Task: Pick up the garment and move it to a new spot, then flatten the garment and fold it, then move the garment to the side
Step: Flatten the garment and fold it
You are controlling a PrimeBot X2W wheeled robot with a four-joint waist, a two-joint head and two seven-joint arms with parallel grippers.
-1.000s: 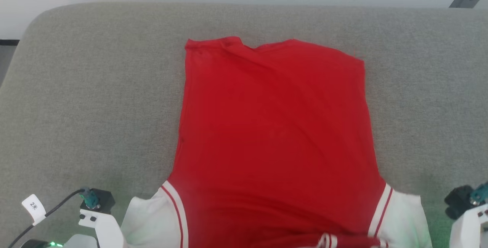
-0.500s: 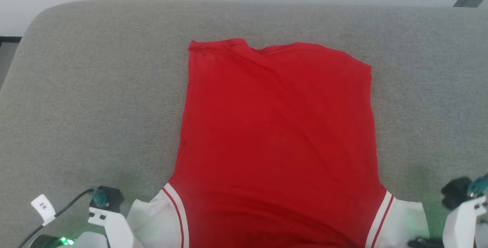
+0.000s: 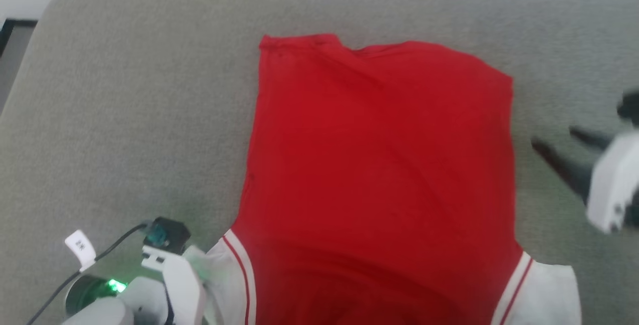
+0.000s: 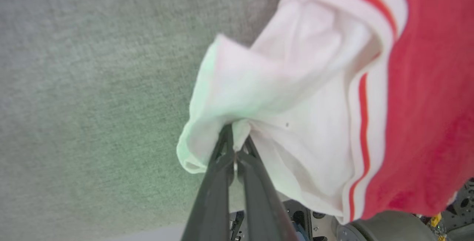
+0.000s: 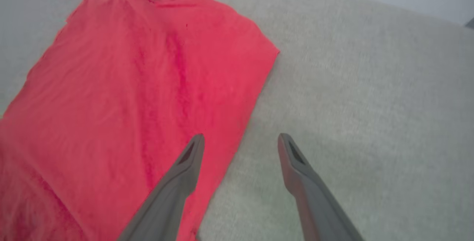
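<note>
Pinching a bunched fold of the white left sleeve [image 4: 296, 96], the left claw [image 4: 234, 137] has its two dark fingers pressed together on the cloth. That corner of the garment [image 3: 379, 165] looks raised a little off the grey cushion [image 3: 125, 90], and the red body spreads away ahead of this claw and to its right. The right claw [image 5: 240, 141] stands wide open with nothing in it. The garment lies to this claw's left: in the right wrist view its left finger hangs over the red side edge and its right finger over bare cushion, and that edge runs on ahead toward the far hem corner [image 5: 272, 50]. Whether either finger touches the cloth cannot be told. The garment's long axis runs from the sleeves, nearest the robot, out to the hem, so the right claw sits about midway along it, just beside the edge. The right sleeve [image 3: 549, 290] lies flat behind this claw, apart from it. In the head view the right arm's pale wrist comes in from the side, blurred, with its fingers slanting toward the garment; the left wrist sits low at the near edge. Flattening seems to be the step in hand. With the left claw occupied, the right is the nearer one for the side edge and hem corner, and its approach likely turns on that edge beneath its left finger.
</note>
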